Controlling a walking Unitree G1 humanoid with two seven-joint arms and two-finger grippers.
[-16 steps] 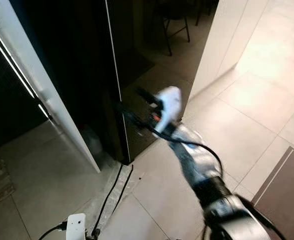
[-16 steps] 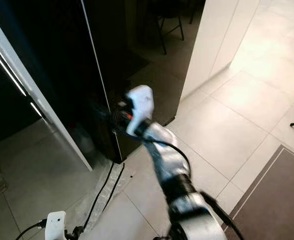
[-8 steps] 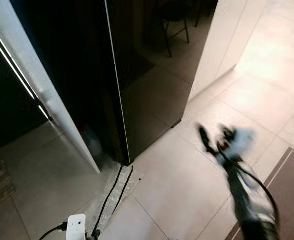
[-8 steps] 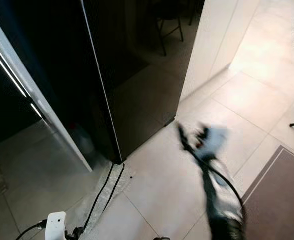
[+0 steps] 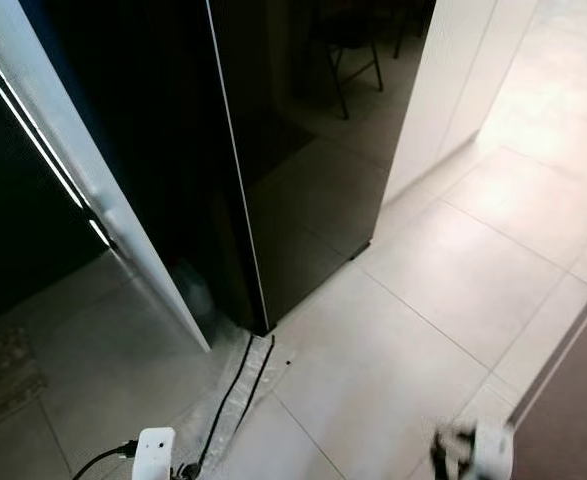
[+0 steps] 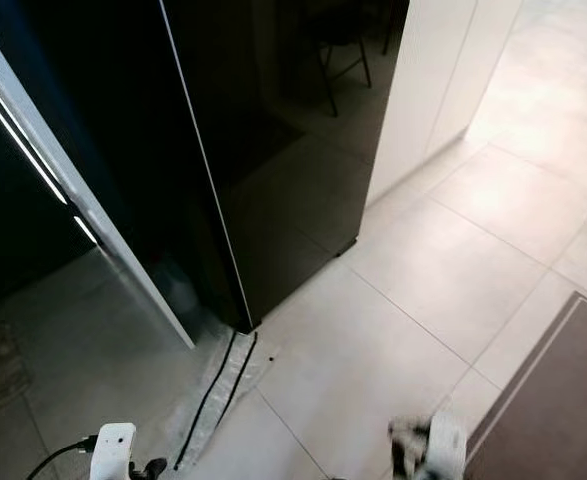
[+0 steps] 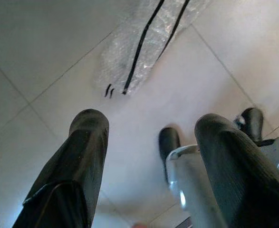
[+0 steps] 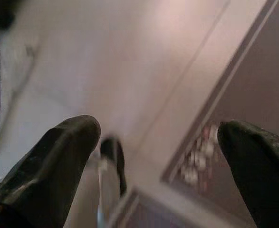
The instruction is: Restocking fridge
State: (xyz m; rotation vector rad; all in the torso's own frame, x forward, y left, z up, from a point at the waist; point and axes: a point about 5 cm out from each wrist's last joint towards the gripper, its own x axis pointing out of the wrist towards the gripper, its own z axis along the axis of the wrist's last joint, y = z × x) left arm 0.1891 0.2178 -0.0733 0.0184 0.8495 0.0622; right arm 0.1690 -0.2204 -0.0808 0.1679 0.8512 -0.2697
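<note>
The tall fridge (image 5: pixel 303 200) has a glossy black front that mirrors the room. To its left a white-edged door (image 5: pixel 83 190) with thin light strips stands out at an angle, and the space between them is dark. My right gripper (image 8: pixel 156 130) hangs low over the pale tiles, open, with nothing between its fingers. In the left eye view its white wrist (image 5: pixel 473 452) is a blur at the bottom edge. My left gripper (image 7: pixel 152 121) also points at the floor, open and empty. No item for stocking can be made out.
Two black cables (image 5: pixel 241 385) run over a strip of bubble wrap on the tiles below the fridge corner. A white wall (image 5: pixel 453 90) stands right of the fridge. A brown mat (image 5: pixel 578 400) lies at the right, and a small rug (image 5: pixel 8 370) at the left.
My right arm has swung away from the fridge door's edge, down and to the right, and now hangs at the bottom of the view. The camera has shifted slightly.
</note>
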